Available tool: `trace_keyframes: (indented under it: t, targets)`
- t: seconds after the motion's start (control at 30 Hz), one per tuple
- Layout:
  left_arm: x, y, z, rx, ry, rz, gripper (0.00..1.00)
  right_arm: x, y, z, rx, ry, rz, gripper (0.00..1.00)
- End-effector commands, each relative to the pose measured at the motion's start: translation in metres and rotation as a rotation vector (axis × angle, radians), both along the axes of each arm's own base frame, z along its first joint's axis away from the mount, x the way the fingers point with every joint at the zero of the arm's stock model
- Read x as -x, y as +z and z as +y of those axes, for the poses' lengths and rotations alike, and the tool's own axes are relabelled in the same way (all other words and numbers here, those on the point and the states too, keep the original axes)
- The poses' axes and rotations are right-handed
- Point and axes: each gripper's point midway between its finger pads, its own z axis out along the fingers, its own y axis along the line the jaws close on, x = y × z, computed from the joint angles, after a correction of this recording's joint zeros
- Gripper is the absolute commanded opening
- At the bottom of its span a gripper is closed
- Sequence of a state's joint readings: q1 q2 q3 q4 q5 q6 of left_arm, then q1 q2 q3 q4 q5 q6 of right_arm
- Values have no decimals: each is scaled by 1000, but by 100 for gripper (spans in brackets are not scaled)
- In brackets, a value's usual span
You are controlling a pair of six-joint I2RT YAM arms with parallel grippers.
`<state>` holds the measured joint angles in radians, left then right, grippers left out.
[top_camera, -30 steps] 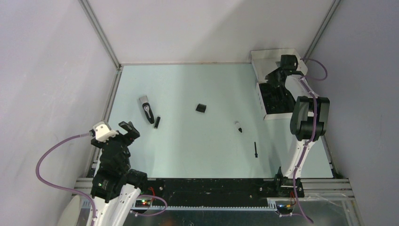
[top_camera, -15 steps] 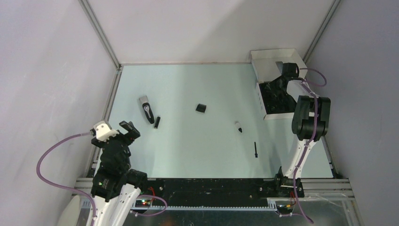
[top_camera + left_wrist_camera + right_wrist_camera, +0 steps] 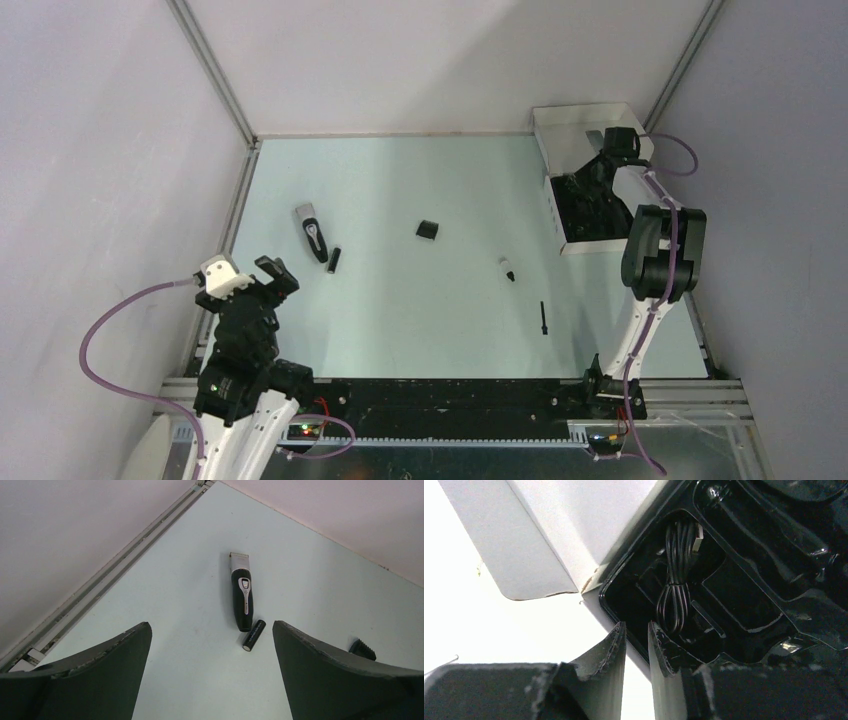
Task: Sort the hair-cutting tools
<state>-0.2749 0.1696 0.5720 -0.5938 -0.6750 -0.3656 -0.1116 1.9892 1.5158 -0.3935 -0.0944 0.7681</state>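
Note:
The silver-grey and black hair clipper [image 3: 312,232] lies at the table's left, and also shows in the left wrist view [image 3: 242,597]. A black cylinder [image 3: 334,260] lies beside its near end [image 3: 253,635]. The black comb attachment [image 3: 427,230] lies mid-table [image 3: 362,649]. A small black-and-white piece [image 3: 508,269] and the thin stick brush [image 3: 543,318] lie right of centre. The coiled cable [image 3: 679,580] lies in the black tray [image 3: 744,605]. My left gripper [image 3: 270,275] is open and empty, near of the clipper [image 3: 210,630]. My right gripper [image 3: 590,172] hovers over the tray's edge [image 3: 636,630], jaws almost together, holding nothing.
The white box [image 3: 585,120] with the black tray [image 3: 590,210] stands at the far right, its lid flap up against the frame post. Grey walls and aluminium rails enclose the table on the left, back and right.
My right wrist has shifted slightly right and down over the box. My left gripper has stayed put. The loose tools have not moved.

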Motion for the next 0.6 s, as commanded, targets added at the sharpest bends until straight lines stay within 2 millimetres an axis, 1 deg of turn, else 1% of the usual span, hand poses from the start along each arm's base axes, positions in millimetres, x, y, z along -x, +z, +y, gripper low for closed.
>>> trace_keyframes:
  t: [0.0,0.1,0.23,0.37,0.47,0.57]
  targets:
    - [-2,7,-1,-1,-6,-15,98,-11,47,-15,83,-9,-100,28]
    - [-1,7,0,-2,-3,-14,98,-21,52,-25,102,-26,-126,28]
    - [0,7,0,-1,-2,-15,98,-35,50,-33,105,-42,-134,27]
    - [0,6,0,0,-2,-11,98,-40,33,-40,100,-77,-111,25]
    - [0,7,0,6,-2,-13,98,-38,12,-44,82,-103,-69,23]
    - [1,7,0,10,-1,-15,98,-33,-4,-45,76,-110,-44,23]
